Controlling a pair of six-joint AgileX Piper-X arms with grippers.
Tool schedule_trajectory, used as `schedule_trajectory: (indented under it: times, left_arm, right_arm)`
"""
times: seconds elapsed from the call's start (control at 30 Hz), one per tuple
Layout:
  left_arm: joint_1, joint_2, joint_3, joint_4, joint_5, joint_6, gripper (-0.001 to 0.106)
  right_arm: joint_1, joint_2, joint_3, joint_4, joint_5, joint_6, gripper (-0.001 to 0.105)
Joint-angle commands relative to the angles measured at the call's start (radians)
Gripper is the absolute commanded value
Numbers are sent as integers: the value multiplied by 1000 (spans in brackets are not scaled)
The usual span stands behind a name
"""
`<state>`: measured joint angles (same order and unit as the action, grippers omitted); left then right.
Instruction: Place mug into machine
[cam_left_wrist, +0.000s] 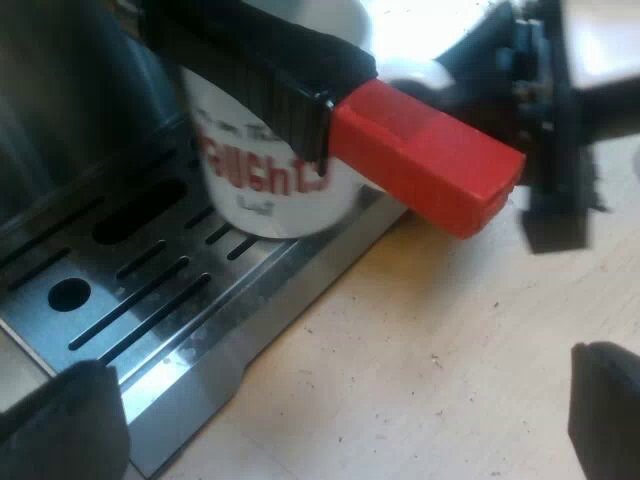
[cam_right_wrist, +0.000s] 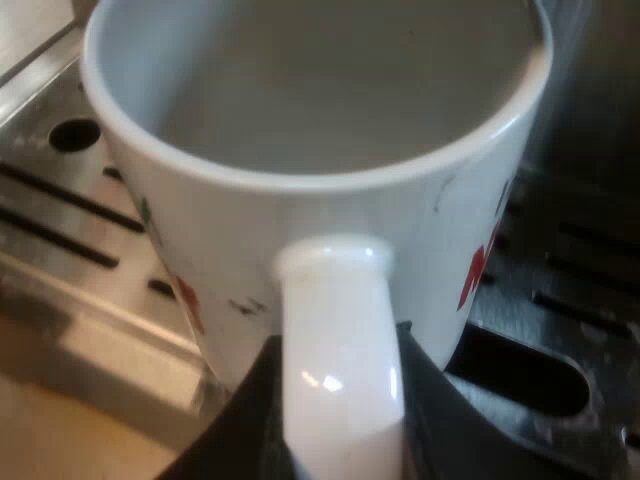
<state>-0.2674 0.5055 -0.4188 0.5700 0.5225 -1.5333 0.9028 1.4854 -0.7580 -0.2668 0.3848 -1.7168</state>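
Firstly, mug (cam_right_wrist: 300, 230): stood upright on the machine's slotted drip tray (cam_left_wrist: 150, 300), long axis vertical, mouth up, its handle pointing out from the machine toward the right gripper (cam_right_wrist: 340, 430), whose fingers were clamped on either side of it. Holder handle (cam_left_wrist: 430, 160), red-ended, crossed just before the mug's lettered side. Left gripper (cam_left_wrist: 335, 385) hovered low over the tray edge and wooden table (cam_left_wrist: 450, 350), fingers spread wide, holding nothing.

The left wrist view looks down at a slant from over the bench (cam_left_wrist: 450, 380) toward the slotted drip tray (cam_left_wrist: 150, 290), fairly near; the right wrist view sits very close behind the mug (cam_right_wrist: 300, 230), at its handle (cam_right_wrist: 340, 380), facing down into its mouth; both share the mug and tray.
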Motion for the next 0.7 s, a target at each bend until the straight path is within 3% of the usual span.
schedule_trajectory:
  times: [0.03,0.4,0.5,0.57,0.63,0.7]
  left_arm:
    - [-6,-3,-5,-15,5,-10,91]
    - [-6,-3,-5,-15,5,-10,91]
    - [-6,-3,-5,-15,5,-10,91]
    - [-6,-3,-5,-15,5,-10,91]
    - [-6,-3,-5,-15,5,-10,91]
    - [-6,-3,-5,-15,5,-10,91]
  right_arm:
    - [-4,15,-42,-52,-2,-11,0]
    - [-7,83,-85,-52,-4,-8,1]
    - [-7,77,-85,-52,-6,4,19]
    - [-7,69,-85,-48,-5,31,38]
    - [-7,62,-85,-43,-5,37,48]
    - [-7,56,-85,-40,-5,37,51]
